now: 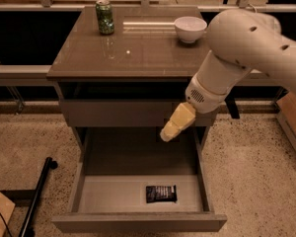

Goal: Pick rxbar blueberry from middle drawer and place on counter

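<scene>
Camera view: hand just right of frame centre, pale yellow, angled down-left. It hangs in front of the closed upper drawer front and above the back part of the open middle drawer. Can't tell whether it is clenched or released. It is well apart from the bar. A bulky white arm runs from it to the upper right of the frame.

The rxbar blueberry is a small flat rectangle in a dark, near-black wrapper with faint pale marks. It lies flat on the drawer's pale grey floor, lower centre of the frame, near the front panel. It is the only item seen in the drawer.

The drawer is pulled fully out, wide and shallow, with slim side walls.

The counter is glossy brown-grey. It carries a green can, upright at upper left, and a white bowl at upper right; the bowl's inside is unclear. The two stand well apart.
</scene>
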